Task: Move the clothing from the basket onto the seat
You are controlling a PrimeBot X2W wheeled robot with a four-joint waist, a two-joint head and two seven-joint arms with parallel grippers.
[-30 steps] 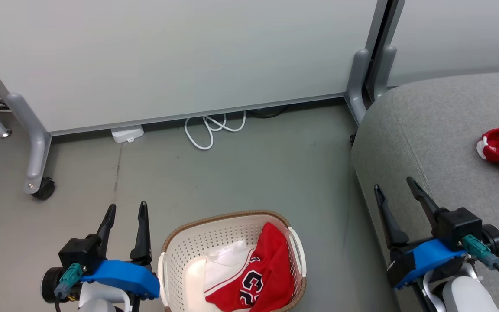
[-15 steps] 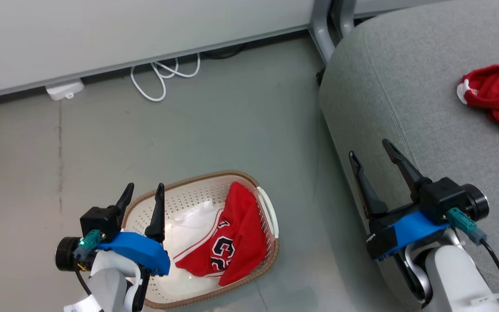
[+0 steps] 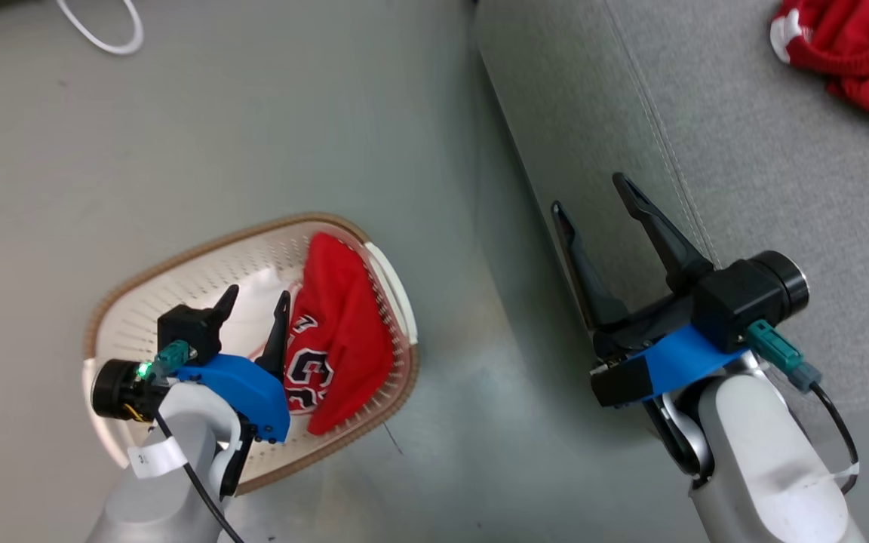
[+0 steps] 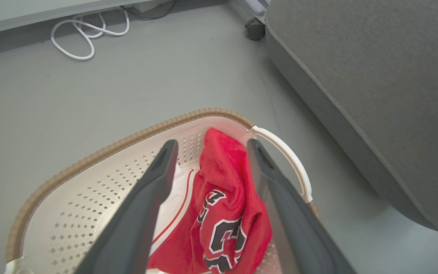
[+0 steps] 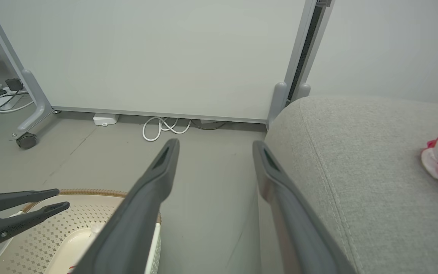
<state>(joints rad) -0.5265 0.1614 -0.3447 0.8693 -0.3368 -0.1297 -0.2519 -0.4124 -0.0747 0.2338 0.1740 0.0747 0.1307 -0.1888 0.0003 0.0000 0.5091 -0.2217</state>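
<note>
A: Where's everything?
B: Seat (image 3: pixel 744 151) is on my right, one red piece (image 3: pixel 849 53) lying on it. Basket (image 3: pixel 178 253) is on the floor (image 3: pixel 253 113) to my left, red jersey (image 3: pixel 344 302) over a white garment (image 4: pixel 175 190) inside.
A: Arms?
B: My left gripper (image 3: pixel 258 292) hangs over the basket, fingers spread, empty, aimed at the jersey. Right gripper (image 3: pixel 589 192) hovers at the seat's edge, spread, empty.

Lab or office room rather than a home, smooth grey floor (image 3: pixel 238 128), pale partition panel (image 5: pixel 146 57) on a grey leg with a castor (image 5: pixel 26 140), loose white cable (image 5: pixel 162 128) and white plug box (image 5: pixel 105 119) along the panel's lower edge, grey fabric sofa (image 5: pixel 356 171) beside the panel
</note>
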